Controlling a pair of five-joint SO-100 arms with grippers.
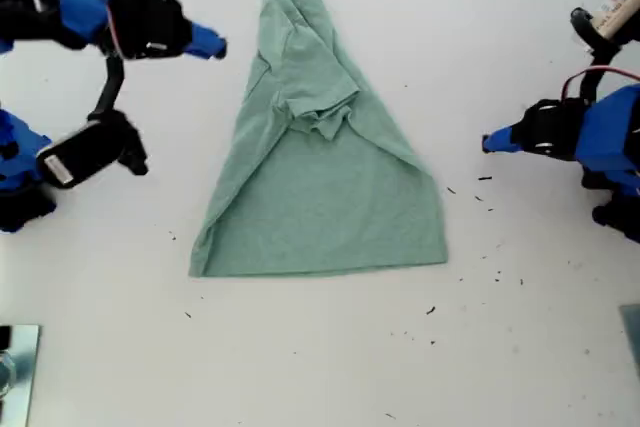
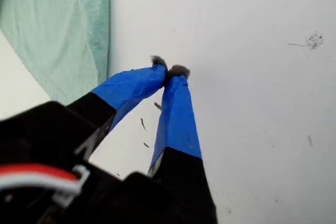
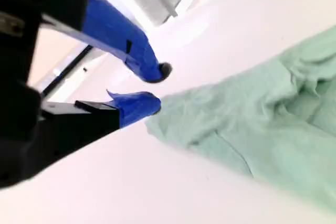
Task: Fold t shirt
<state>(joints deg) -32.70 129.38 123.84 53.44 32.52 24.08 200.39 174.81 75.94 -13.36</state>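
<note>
The fingers [image 2: 176, 114] of my first gripper [image 2: 169, 71] are pressed together at their dark tips in the first wrist view, with nothing between them. They hang over the bare white table [image 2: 252, 103]. The straight edge of the t shirt [image 2: 63, 30] lies well apart from them, and small dark specks [image 2: 143, 124] dot the surface under the jaws.

In the second wrist view, the blue-taped fingers of my second gripper [image 3: 155, 88] stand a little apart and pinch nothing. The pale green cloth ends in a soft, rumpled edge just beside the lower fingertip. I cannot tell whether they touch.

Only the exterior view shows the whole shirt. It lies near the table's middle, folded into a rough triangle. The narrow end points away from the camera, the wide straight hem lies nearer it, and a sleeve is bunched on top. My second gripper sits at the exterior view's left, near the narrow end. My first gripper sits at the exterior view's right, apart from the slanted edge. White table shows on every side of the cloth.
</note>
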